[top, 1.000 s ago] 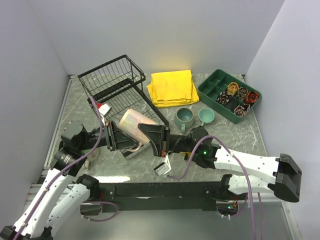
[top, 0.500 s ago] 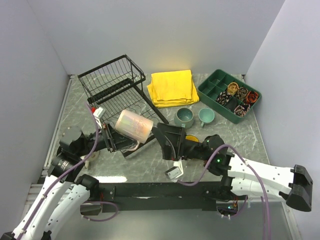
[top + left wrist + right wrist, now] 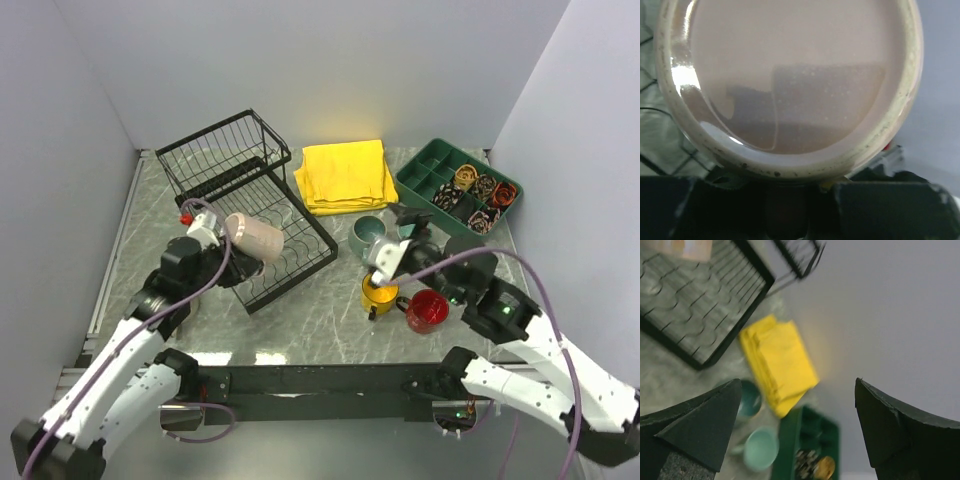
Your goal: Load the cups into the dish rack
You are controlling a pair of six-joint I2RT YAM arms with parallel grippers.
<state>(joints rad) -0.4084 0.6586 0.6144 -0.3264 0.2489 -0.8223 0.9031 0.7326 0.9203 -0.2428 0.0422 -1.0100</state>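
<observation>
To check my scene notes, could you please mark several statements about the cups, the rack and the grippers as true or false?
1. The left gripper holds a beige cup that appears over the dish rack in the top view. True.
2. The right gripper is shut on the red cup. False: its jaws are open and empty, and the red cup stands on the table.
3. The yellow cup lies in the green tray. False: it is on the table beside the red cup.
4. A folded yellow cloth lies between the dish rack and the green tray. True.
</observation>
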